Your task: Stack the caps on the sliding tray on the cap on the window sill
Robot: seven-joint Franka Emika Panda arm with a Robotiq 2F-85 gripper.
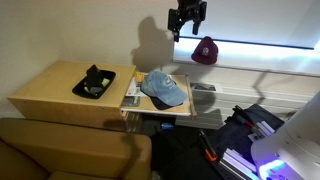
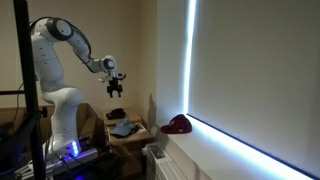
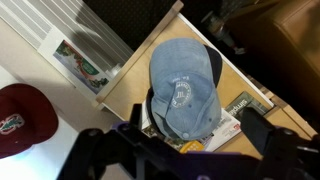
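Clearly, with the gripper (image 1: 186, 28) hanging wide open high above the light blue cap (image 3: 185, 90) on the sliding tray (image 3: 132, 90) (black cap (image 3: 214, 70) half-hidden beneath), a deep pinch could lift both together.

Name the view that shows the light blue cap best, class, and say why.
The wrist view: the light blue cap lies mid-picture, seen from above, emblem visible. Both exterior views show it small and farther off.
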